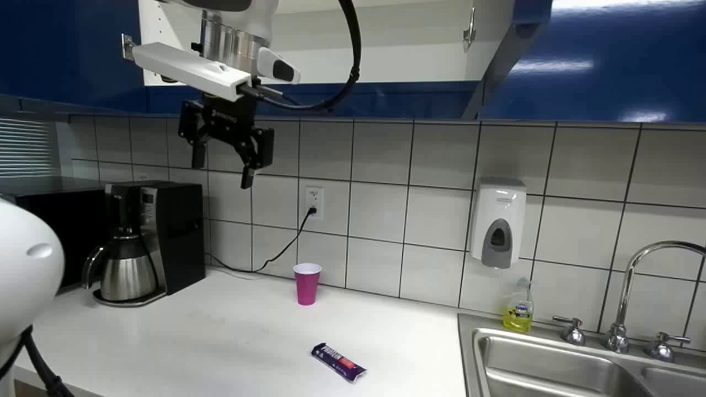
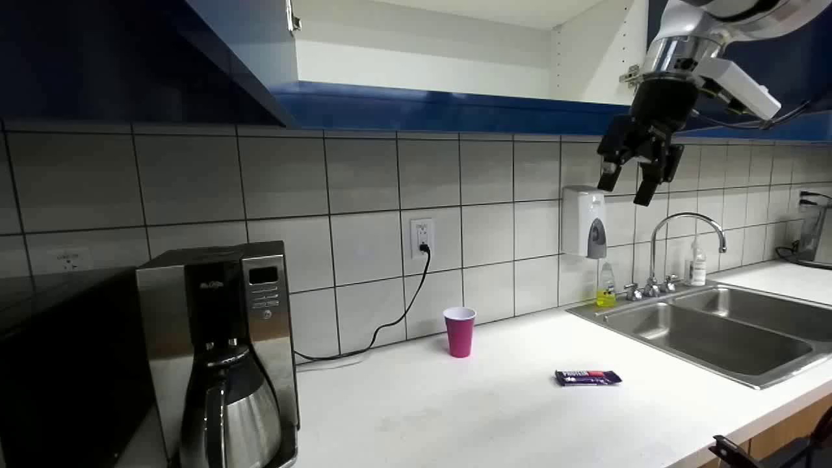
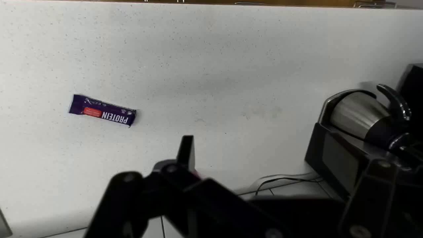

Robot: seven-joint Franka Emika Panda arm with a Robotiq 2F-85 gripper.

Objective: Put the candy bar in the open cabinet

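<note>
In an exterior view, the gripper [image 1: 223, 170] is held high over the counter [image 1: 220, 342], with its fingers [image 1: 247, 177] spread apart and nothing gripped between them, presumably so that a thing can be received there. The candy bar [image 1: 338, 361] is laid flat on the counter, near the sink [image 1: 466, 353], where it can probably be approached freely from above; the pick-up is judged not yet made. The open cabinet [image 1: 408, 49] is seen with at least one door swung out, presumably so that the candy bar can be passed inside. Counted here are one gripper, one candy bar, one pink cup [image 1: 306, 285] stood upright near the tiled wall [image 1: 380, 212], and one coffee maker [image 1: 175, 237] with one carafe [image 1: 129, 275]. In an exterior view, a cord [image 2: 409, 308] from beside the coffee maker is plugged into an outlet [image 2: 421, 234], by which the machine's place may be explained; washing supplies are likely gathered at the sink for use there. Two bottles are counted, one dish soap bottle [image 2: 606, 296] and one white pump bottle [image 2: 697, 263], besides one wall dispenser [image 2: 584, 222]. In the wrist view, the candy bar is shown printed side up, off to one side of the fingertips, so a sideways shift is probably needed before it can be clasped across its width.
</note>
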